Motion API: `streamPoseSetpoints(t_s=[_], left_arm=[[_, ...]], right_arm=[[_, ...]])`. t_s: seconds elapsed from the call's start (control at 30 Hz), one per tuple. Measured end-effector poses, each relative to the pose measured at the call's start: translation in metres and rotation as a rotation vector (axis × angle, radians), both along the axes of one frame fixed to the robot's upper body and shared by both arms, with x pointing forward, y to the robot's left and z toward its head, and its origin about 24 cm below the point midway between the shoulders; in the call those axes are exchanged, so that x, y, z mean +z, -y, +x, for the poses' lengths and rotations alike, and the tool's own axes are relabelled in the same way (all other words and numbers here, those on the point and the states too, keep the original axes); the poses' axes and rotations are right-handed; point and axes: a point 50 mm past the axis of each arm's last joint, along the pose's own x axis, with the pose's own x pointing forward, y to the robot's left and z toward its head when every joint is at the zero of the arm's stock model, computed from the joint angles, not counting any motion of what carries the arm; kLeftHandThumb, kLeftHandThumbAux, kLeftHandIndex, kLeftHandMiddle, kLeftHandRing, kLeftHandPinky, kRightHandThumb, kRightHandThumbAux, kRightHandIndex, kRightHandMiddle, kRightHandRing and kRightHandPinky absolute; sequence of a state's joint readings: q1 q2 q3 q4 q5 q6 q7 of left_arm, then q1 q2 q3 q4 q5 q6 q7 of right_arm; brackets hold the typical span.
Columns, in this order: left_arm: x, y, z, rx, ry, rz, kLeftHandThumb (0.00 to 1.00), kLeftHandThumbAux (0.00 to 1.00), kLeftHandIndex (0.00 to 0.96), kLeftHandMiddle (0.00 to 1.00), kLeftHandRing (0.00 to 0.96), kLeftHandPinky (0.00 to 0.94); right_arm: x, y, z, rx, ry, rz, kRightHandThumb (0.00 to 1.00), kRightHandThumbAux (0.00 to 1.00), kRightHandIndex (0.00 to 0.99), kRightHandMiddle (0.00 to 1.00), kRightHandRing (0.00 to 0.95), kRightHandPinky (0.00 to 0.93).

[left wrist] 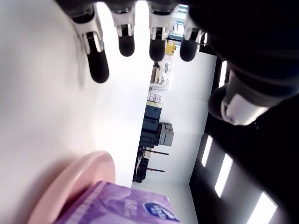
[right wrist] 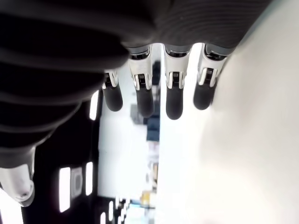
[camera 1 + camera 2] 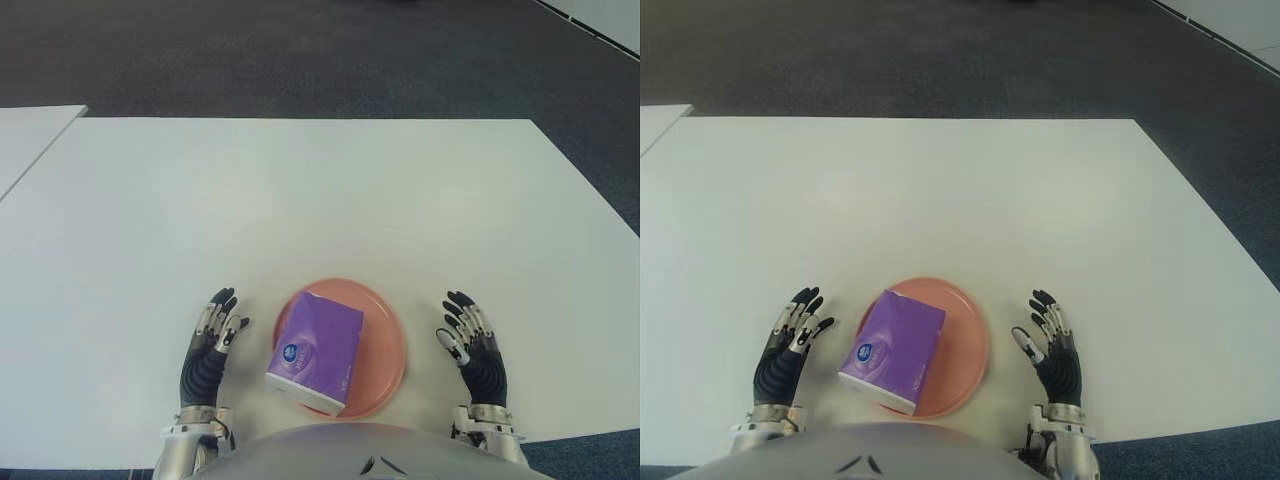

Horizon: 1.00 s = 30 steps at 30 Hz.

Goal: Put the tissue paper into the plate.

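Observation:
A purple tissue pack (image 3: 315, 351) lies tilted on the pink plate (image 3: 385, 325) near the table's front edge, its near left corner overhanging the plate's rim. My left hand (image 3: 212, 340) is just left of the plate, fingers spread and holding nothing. My right hand (image 3: 470, 335) is to the right of the plate, fingers also extended and empty. The left wrist view shows the tissue pack (image 1: 117, 205) on the plate's rim (image 1: 79, 175), apart from my fingers (image 1: 126, 44). In the right wrist view my straight fingers (image 2: 173, 98) hold nothing.
The white table (image 3: 320, 200) stretches far ahead of the plate. A second white table (image 3: 30, 135) stands at the far left across a narrow gap. Dark carpet floor (image 3: 300, 50) lies beyond the far edge and to the right.

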<state>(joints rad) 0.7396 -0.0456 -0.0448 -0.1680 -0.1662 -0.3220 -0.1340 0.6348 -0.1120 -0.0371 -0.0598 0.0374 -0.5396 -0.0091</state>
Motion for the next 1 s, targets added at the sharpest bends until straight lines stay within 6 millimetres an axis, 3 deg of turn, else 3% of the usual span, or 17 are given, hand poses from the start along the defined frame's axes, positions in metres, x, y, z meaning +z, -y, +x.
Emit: streamPoseSetpoints(t_s=[0.37,1.0], left_arm=[[-0.004,0.001,0.005,-0.031,0.032,0.037,0.118,0.565,0.075,0.086,0.073,0.076],[-0.012,0.012,0.018,-0.050,0.073,0.059,0.141,0.579,0.064,0.065,0.060,0.084]], right_arm=[[0.004,0.014,0.013,0.133,-0.002,-0.093,0.261,0.589,0.090,0.135,0.131,0.139],[0.002,0.013,0.029,0.264,-0.017,-0.106,0.287,0.581,0.077,0.117,0.110,0.137]])
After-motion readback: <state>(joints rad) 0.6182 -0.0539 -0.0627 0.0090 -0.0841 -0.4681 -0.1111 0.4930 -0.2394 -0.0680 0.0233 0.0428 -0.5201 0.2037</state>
